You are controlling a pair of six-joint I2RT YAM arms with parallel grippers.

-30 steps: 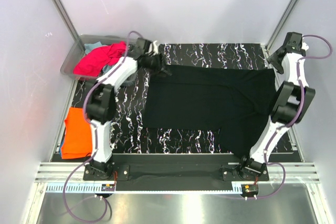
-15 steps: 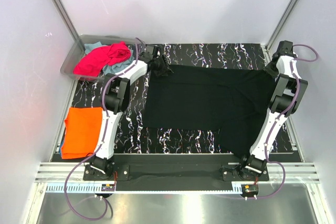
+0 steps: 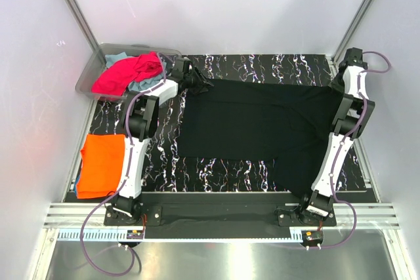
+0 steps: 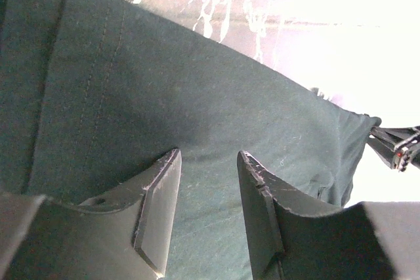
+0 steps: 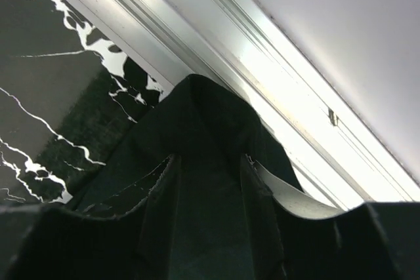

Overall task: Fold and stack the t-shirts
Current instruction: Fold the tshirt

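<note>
White arms (image 3: 129,162), black joints (image 3: 141,119), purple cables (image 3: 81,244), dark blocky left hand (image 4: 209,157)

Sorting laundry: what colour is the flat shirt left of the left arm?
The shirt is orange, clearest in top view.

T-shirts: five distinguishable. One black t-shirt (image 3: 262,122) at left gripper (image 4: 208,159) and right gripper (image 5: 207,162); one magenta-pink t-shirt (image 3: 125,73) and one teal-blue t-shirt (image 3: 118,58) beside left gripper; one orange t-shirt (image 3: 102,165) and one blue t-shirt well apart. Bins: one clear bin (image 3: 86,78). Grippers: two.

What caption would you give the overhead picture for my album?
Left gripper and right gripper at the far corners of the black t-shirt; orange t-shirt lies aside.
</note>
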